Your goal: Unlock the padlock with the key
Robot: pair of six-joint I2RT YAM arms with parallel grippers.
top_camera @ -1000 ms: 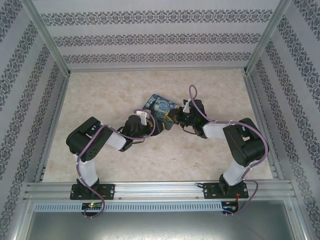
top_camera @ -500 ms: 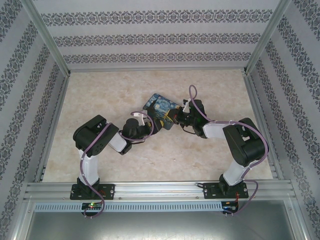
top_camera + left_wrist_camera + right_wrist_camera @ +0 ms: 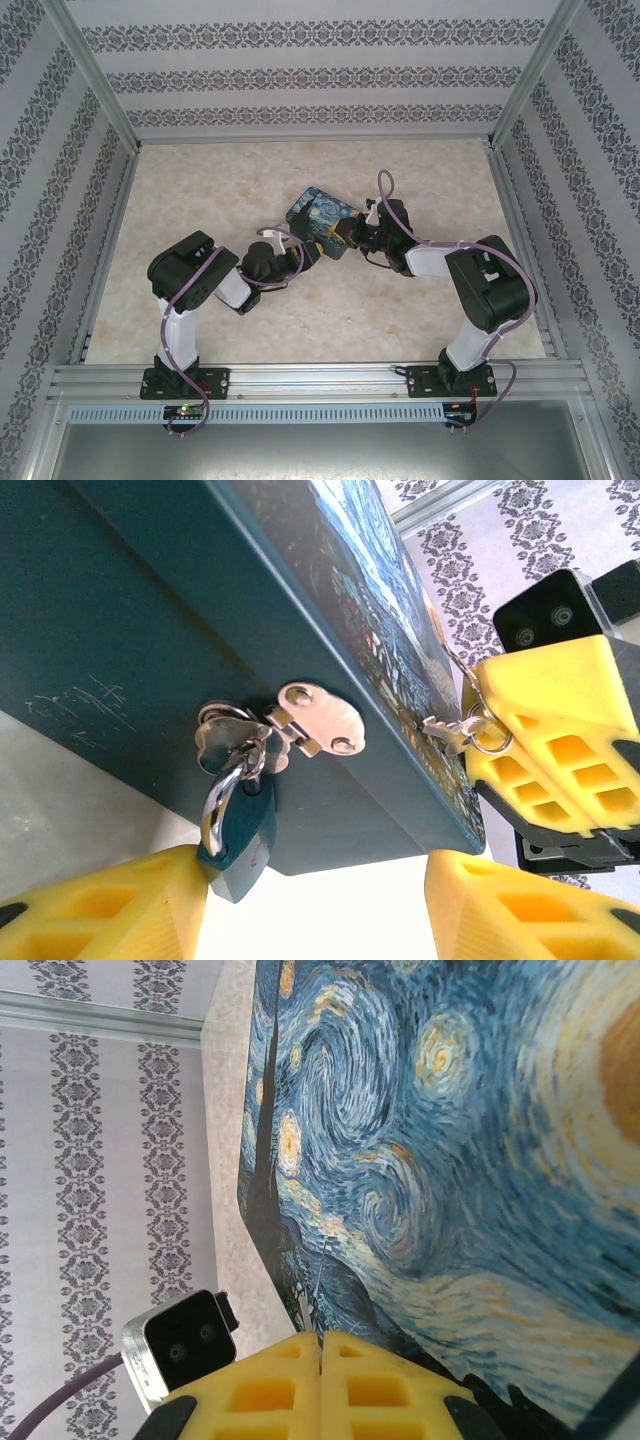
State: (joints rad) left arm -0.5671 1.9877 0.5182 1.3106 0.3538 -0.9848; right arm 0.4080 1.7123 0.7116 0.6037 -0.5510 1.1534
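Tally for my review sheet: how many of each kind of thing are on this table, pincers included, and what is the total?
Painted box: 1
Padlock: 1
Keys: 2
Metal hasp: 1
Pincers: 2, the left pincer and the right pincer
Total: 7
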